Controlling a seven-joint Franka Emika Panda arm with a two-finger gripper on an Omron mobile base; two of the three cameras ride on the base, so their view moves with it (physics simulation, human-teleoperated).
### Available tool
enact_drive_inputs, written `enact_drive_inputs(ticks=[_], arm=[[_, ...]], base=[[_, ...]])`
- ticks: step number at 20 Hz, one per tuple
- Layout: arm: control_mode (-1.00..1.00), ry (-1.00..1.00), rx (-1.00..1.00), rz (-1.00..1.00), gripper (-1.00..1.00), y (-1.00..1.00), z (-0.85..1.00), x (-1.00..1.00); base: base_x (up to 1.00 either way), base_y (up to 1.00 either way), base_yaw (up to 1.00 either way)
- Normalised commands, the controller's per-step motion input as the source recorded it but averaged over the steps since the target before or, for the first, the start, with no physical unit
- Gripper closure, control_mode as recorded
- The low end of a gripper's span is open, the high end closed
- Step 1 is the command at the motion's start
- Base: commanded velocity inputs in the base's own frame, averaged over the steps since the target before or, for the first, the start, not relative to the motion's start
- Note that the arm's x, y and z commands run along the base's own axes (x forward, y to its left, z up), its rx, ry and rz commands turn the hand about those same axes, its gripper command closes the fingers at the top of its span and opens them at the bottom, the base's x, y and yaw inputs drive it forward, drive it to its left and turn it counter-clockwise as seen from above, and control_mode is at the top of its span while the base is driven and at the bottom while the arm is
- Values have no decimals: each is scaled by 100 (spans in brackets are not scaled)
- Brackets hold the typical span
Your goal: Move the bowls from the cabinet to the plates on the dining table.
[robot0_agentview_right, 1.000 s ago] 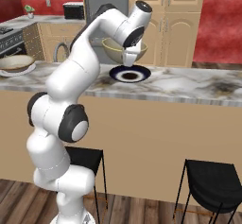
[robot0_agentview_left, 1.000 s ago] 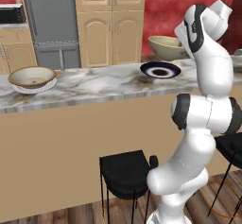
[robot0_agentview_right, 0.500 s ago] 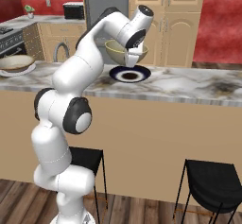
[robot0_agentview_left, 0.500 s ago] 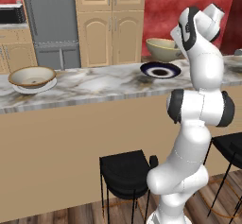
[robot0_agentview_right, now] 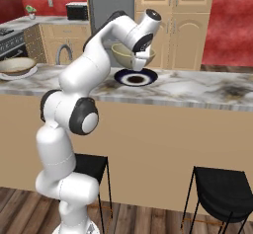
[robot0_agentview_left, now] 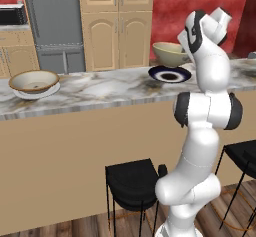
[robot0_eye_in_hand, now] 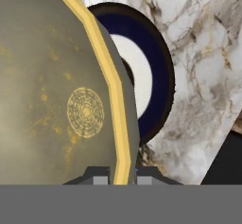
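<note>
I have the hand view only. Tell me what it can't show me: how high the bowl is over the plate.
Observer: The olive bowl hangs clear above the dark plate, not touching it; the right base view shows a gap between them.
Operator: Confirm the other bowl.
Observer: The wide cream bowl already sits on the white plate at the far left end of the table.
Operator: Report what is under the table below the arm.
Observer: A black stool stands on the wood floor beside the robot's base.
Operator: Check the grip.
Observer: The claw is pinched on the bowl's near rim, and the bowl sits about level.
</note>
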Motion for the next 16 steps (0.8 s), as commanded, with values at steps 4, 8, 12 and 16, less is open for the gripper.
enact_drive_inputs(ticks=[4, 8, 12, 16], arm=[[-100, 0, 0, 0, 100, 0, -16, 26], [-100, 0, 0, 0, 100, 0, -12, 24], [-100, 0, 0, 0, 100, 0, -17, 14], [-100, 0, 0, 0, 100, 0, -15, 9]], base=[[0, 0, 0], [0, 0, 0], [0, 0, 0], [0, 0, 0]])
